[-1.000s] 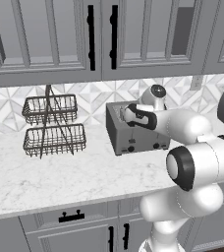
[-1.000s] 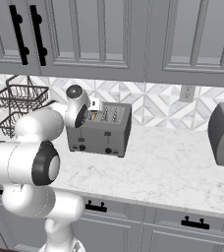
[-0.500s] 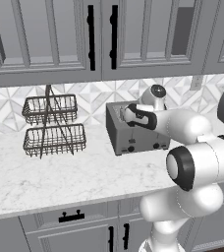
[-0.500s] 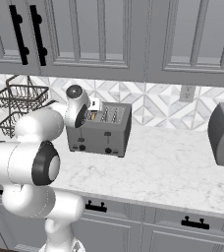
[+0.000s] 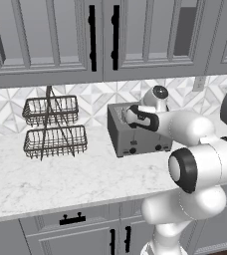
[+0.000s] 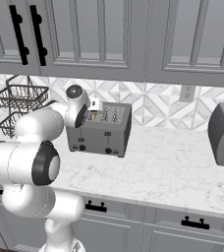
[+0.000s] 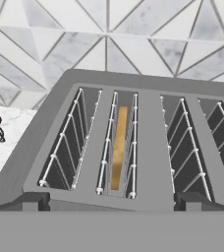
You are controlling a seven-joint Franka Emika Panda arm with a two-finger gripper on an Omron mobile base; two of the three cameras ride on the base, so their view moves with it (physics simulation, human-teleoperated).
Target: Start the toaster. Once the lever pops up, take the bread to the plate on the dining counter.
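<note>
On the marble counter under the grey cabinets, I have the gripper [image 5: 127, 115] poised just above the toaster [image 5: 138, 134], fingers spread fully wide and holding nothing. Through the hand view I look straight down into the slots, and the bread [image 7: 119, 146] sits low inside one of the middle ones, golden edge up. From that I judge the slice is loaded, but whether the lever is already down I cannot tell. Left for me: start it if needed, wait for the pop, lift the slice and carry it to the plate.
</note>
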